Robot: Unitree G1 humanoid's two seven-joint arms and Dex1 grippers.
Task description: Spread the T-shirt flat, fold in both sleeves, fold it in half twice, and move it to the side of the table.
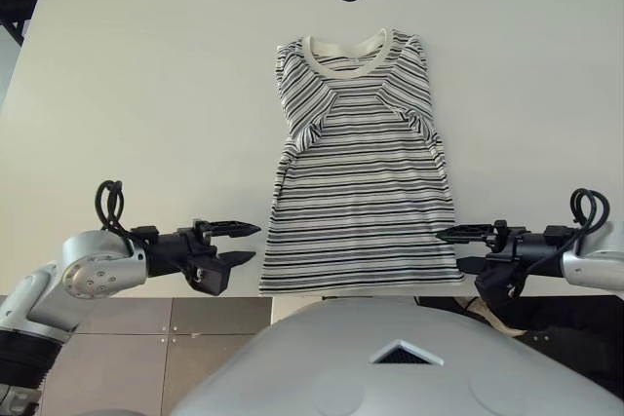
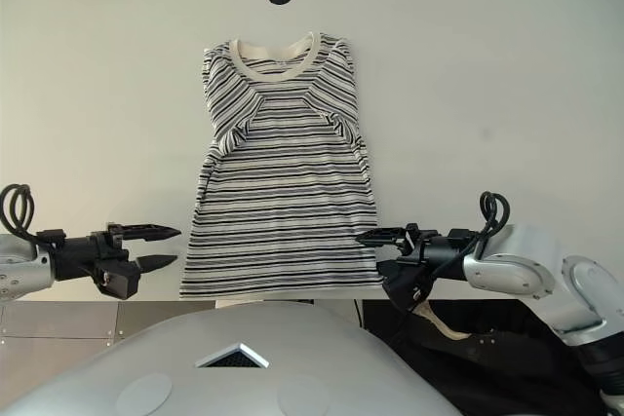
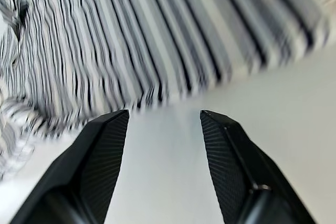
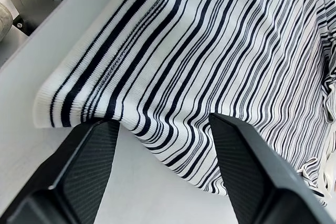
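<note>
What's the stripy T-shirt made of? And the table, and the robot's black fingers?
The T-shirt: soft knitted cloth, probably cotton; fine knit ribbing shows at its hem. The table: smooth, matte, off-white, likely laminate or painted board. The gripper fingers: black plastic or rubber, judging by their fine ridged texture.
</note>
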